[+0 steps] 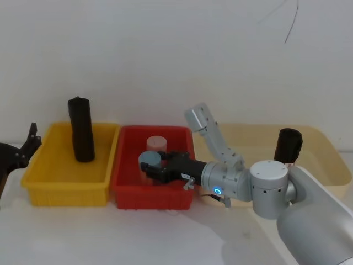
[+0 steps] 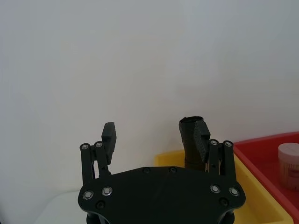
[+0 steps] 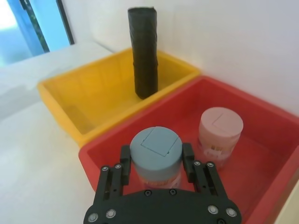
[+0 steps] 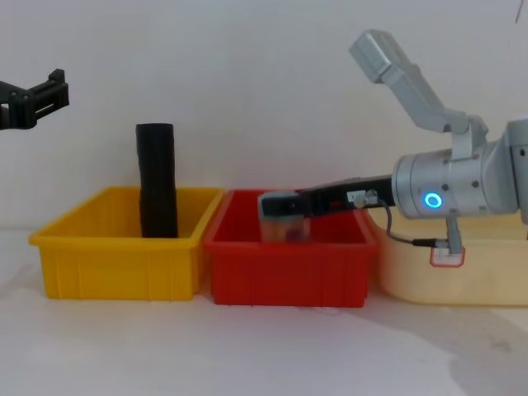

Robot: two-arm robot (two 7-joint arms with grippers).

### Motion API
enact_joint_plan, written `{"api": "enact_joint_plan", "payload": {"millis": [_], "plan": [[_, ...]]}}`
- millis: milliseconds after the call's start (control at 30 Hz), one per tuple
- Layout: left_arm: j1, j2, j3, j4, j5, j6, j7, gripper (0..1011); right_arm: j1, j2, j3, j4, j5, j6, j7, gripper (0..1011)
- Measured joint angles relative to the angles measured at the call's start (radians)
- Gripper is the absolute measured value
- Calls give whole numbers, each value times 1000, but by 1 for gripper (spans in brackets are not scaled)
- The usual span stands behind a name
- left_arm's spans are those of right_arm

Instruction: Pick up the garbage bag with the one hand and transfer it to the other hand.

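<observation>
Standing upright in the beige tray (image 1: 331,165), far right, is the garbage bag (image 1: 289,143), w/ a bit of red-and-white at its lower end, nothing touching it. Right gripper (image 3: 156,158) is well away from it, down in the red bin (image 1: 127,190), fingers (image 3: 125,161) closed on the blue-lidded jar (image 3: 155,145). So the pick isn't begun. To do it well, I'd say: let the jar go, lift clear of the bin wall, swing right, and take the roll around its middle so one end stays free for the handover. Obstacle-wise, the robot's own elbow and forearm hang over the tray, so approach looks tight. Pink-lidded jar (image 3: 220,128) sits just beside the blue one; mind it on the way out. Left gripper (image 2: 156,133) hovers high at far left, jaws wide apart, beside the yellow bin (image 1: 38,182). Second black roll (image 1: 81,130) stands in there, no sticker seen, easy to confuse.
</observation>
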Motion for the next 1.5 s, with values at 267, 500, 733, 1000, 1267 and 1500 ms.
{"api": "enact_joint_plan", "payload": {"millis": [267,500,733,1000,1267,1500], "plan": [[0,0,0,0,0,0,0,1001,-18,11,15,-56,23,-2,-5,644],[0,0,0,0,0,0,0,1001,-35,27,32,-114,40,-7,-16,644],[0,0,0,0,0,0,0,1001,-63,63,69,-205,62,-14,-41,644],[0,0,0,0,0,0,0,1001,-101,104,119,-289,77,-15,-96,644],[0,0,0,0,0,0,0,1001,-140,142,162,-337,81,-9,-160,644],[0,0,0,0,0,0,0,1001,-177,170,186,-346,64,-8,-220,647]]}}
